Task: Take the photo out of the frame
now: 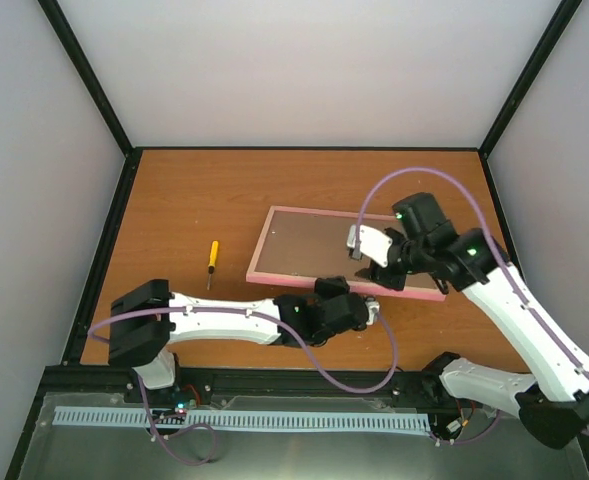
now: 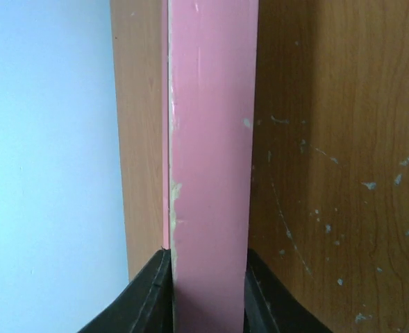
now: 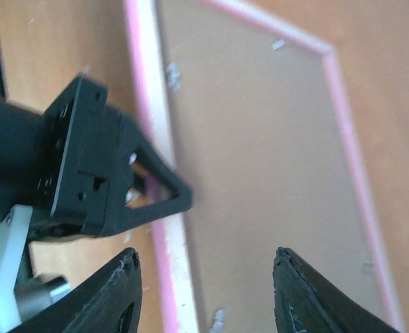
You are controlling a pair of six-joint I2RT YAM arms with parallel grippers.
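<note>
The left wrist view is showing what the overhead one is not: the left gripper [image 2: 207,281] is clamping a pink rail of the frame [image 1: 261,243] at its near edge. The right gripper [image 3: 207,284] is hovering over the frame with jaws spread wide, holding nothing. The photo is not showing in any view; only the brown backing board [image 3: 260,159] is facing up inside the frame.

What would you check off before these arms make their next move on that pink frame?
1. Grip of the left pincer on the frame: ok, the near rail sits between its fingers.
2. Opening of the right pincer: ok, spread above the backing board.
3. Removal of the backing board: not ok, it fills the frame.
4. Sight of the photo: cannot tell, none shows.
5. Clearance from the screwdriver: ok, it lies apart, left of the frame.
</note>
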